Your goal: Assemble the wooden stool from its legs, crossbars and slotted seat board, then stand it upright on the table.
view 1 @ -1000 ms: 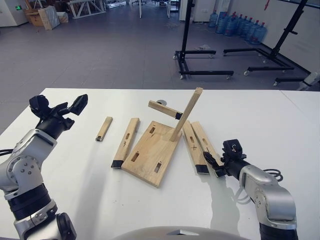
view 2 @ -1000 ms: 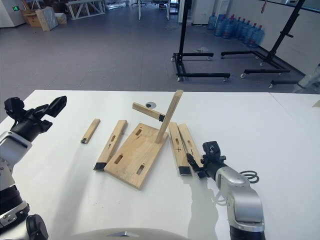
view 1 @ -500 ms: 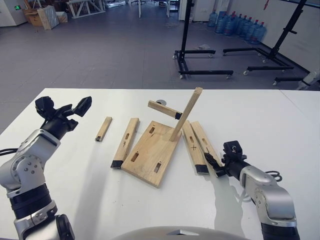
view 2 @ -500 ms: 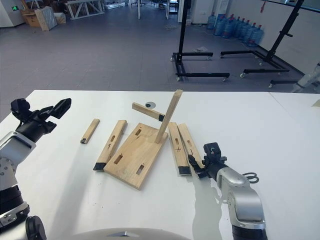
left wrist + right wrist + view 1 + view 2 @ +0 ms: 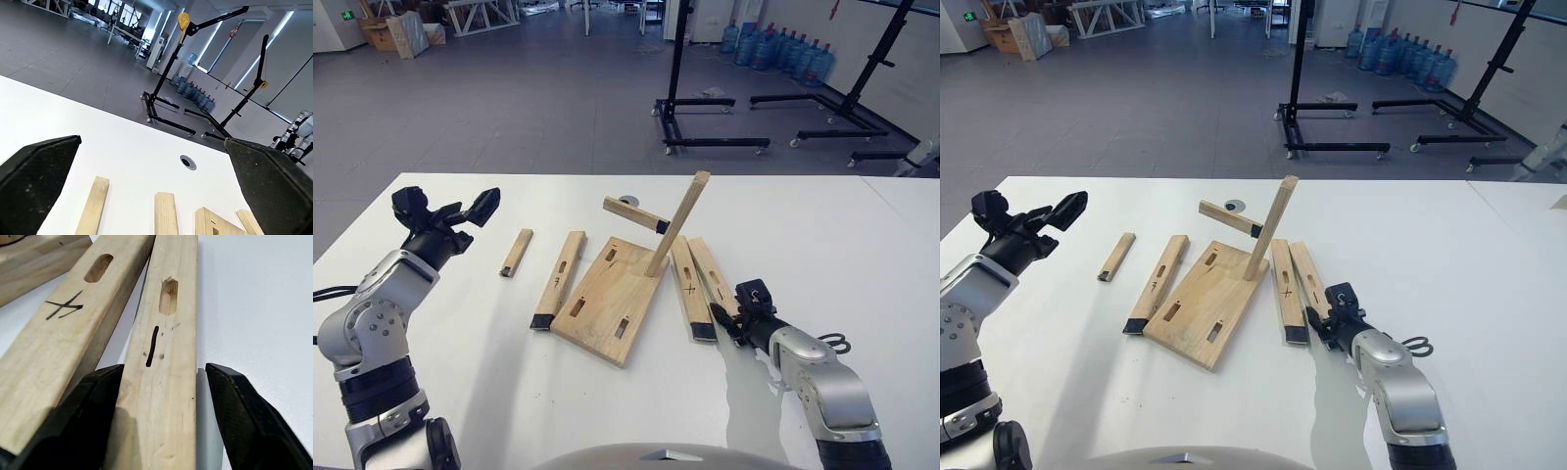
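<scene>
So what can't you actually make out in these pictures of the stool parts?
- Near end of the line-marked leg: covered by the right gripper in the eye views, cut off by the edge in the right wrist view.
- Foot of the upright leg in the seat board: too small to tell how deep it sits.
- Left wrist view: the short crossbar is cut off by the edge.
</scene>
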